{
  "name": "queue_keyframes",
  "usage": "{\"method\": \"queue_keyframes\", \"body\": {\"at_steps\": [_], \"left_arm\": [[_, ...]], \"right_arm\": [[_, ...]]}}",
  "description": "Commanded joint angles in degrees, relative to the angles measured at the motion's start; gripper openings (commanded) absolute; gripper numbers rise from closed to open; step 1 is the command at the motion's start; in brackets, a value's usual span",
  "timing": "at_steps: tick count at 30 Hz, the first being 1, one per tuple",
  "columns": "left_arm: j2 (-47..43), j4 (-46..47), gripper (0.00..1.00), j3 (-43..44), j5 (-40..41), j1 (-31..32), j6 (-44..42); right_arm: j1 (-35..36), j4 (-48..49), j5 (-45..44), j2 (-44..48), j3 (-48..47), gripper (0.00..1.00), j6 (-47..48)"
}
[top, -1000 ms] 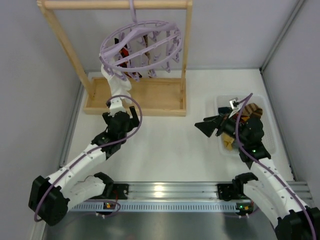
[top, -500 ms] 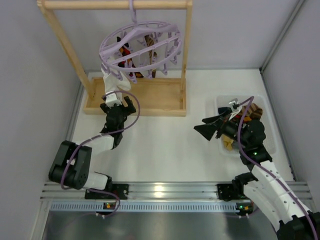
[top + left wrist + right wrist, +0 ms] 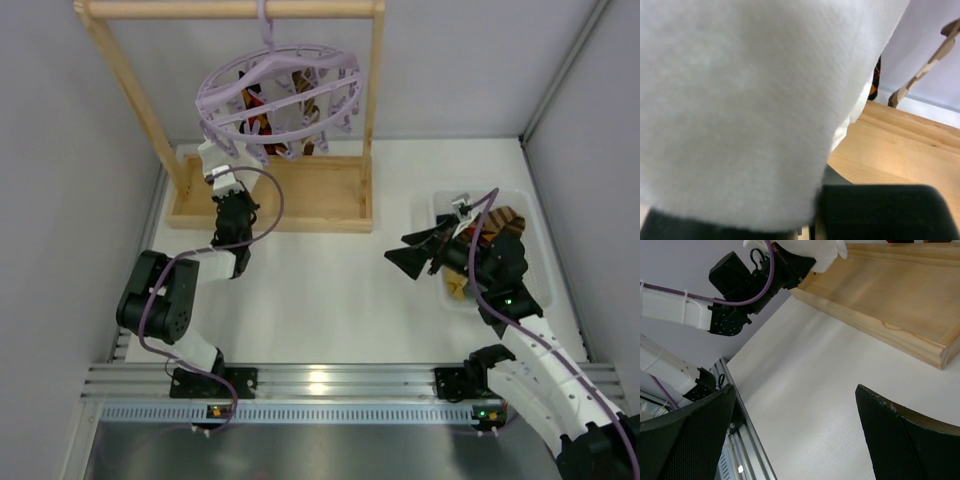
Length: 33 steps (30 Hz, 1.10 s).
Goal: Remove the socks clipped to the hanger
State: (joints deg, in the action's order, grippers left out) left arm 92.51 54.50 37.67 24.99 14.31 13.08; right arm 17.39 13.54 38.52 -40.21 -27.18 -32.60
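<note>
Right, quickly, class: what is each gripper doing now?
Left gripper: against the white fabric sock, grip cannot be told.
Right gripper: open, empty.

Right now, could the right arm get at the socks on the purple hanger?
Probably not easily. The right gripper hangs open near the bin, far to the side of the hanger, and the wooden rack's post stands between them.

text: none I can read in any view | labels, brands: none legible on hanger [image 3: 280, 92], wooden rack [image 3: 300, 192] or bin [image 3: 433, 214] | numbers, signs: none
</note>
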Motion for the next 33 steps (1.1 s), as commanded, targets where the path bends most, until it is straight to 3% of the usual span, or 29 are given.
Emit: {"method": "queue_keyframes", "body": {"at_steps": [1, 8, 13, 23, 33], "left_arm": [[-4.61, 5.44, 0.00, -1.54, 5.67, 2.29, 0.01], [-12.79, 5.09, 0.00, -9.54, 17.53, 13.98, -0.95], [-13.84, 5.09, 0.00, -9.72, 24.31, 23.64, -7.19], [-11.30, 0.96, 0.00, -2.87, 37.31, 38.68, -18.70], [-4.97, 0.96, 0.00, 6.53, 48.48, 49.85, -30.91]], "right_arm": [[0.98, 0.25, -0.99, -0.14, -3.67, 0.98, 1.75], [2.30, -0.26, -2.31, 1.62, -5.69, 0.97, 0.34], [2.48, -3.08, -3.10, 4.95, -6.39, 0.97, 0.34], [2.48, -9.84, -4.33, 7.60, -12.98, 0.94, -0.80], [3.44, -23.90, -7.57, -1.97, -29.32, 0.88, 3.15]]}}
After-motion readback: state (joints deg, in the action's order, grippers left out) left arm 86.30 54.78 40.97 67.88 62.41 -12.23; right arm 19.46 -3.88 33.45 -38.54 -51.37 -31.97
